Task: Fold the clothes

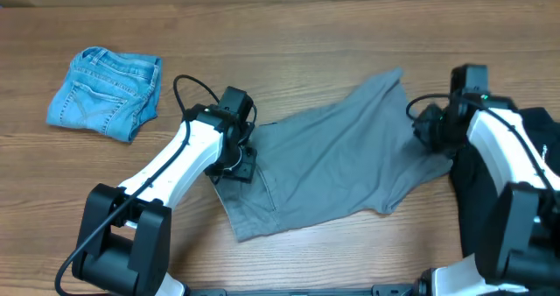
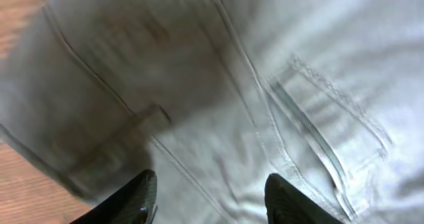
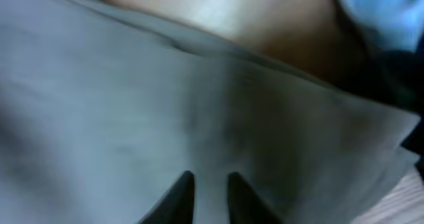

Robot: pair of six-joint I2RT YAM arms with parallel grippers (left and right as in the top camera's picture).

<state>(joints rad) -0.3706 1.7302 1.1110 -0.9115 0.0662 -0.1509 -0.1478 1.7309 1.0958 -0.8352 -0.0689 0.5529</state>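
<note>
Lying open across the middle of the table (image 1: 289, 33), the grey shorts (image 1: 341, 156) run from your left arm to your right, one corner pointing toward the far edge. Their far-left part is partly covered by the left arm.

Your left end effector (image 1: 243, 160) sits at the left edge of the grey shorts. On the left wrist view, the left end effector (image 2: 212, 187) has its fingers (image 2: 136, 197) well apart over the cloth, holding nothing. A slit pocket (image 2: 311, 128) shows clearly there, but the left half of that view is smeared.

Your right end effector (image 1: 430, 128) is at the right edge of the grey shorts. Its wrist view is blurred throughout. There the right end effector (image 3: 211, 177) shows two dark fingers (image 3: 175, 197) close together with a thin grey strip between them. You cannot tell from this whether they pinch the cloth.

The denim shorts (image 1: 105, 90) lie folded at the far left, well apart from the rest. The black garment (image 1: 544, 125) is at the right edge, cut off by the frame and largely hidden behind the right arm.
</note>
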